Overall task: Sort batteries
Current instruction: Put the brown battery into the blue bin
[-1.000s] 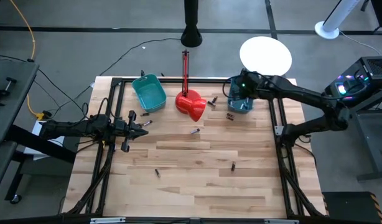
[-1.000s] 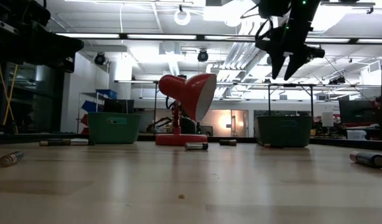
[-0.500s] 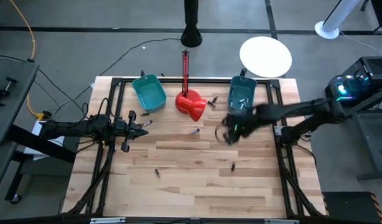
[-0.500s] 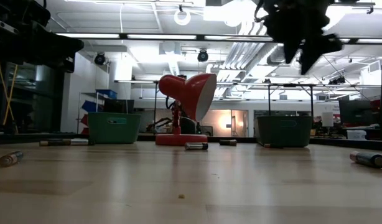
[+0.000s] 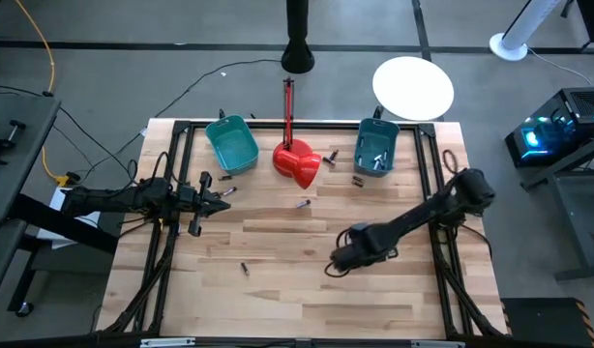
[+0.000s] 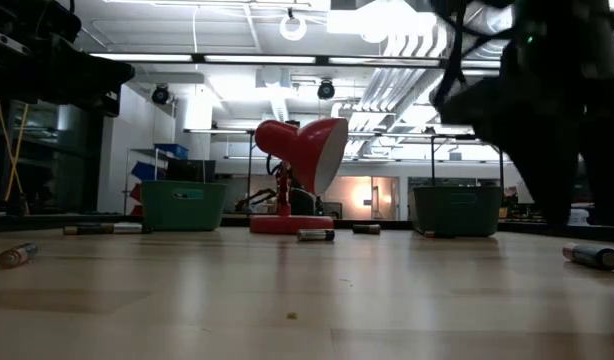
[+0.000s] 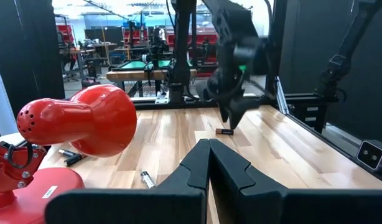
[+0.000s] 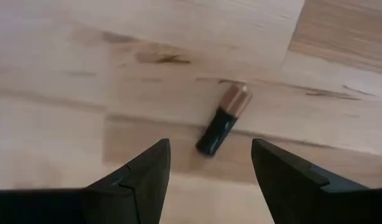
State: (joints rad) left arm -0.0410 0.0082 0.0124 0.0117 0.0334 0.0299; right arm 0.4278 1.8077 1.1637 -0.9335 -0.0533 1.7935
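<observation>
Copper-capped battery point(image 8: 223, 121) is lying on the desk point(image 5: 278, 290) between the right gripper's point(image 8: 209, 168) part-open, empty fingers; descending squarely across its length should secure it. Left gripper point(image 7: 208, 163) is waiting, closed, empty.

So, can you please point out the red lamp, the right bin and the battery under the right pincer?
Lamp point(image 5: 299, 164): high view, on its red shade.
Right bin point(image 5: 363, 141): high view, on its teal left wall.
Battery point(image 8: 221, 128): right wrist view, on its dark body.
</observation>
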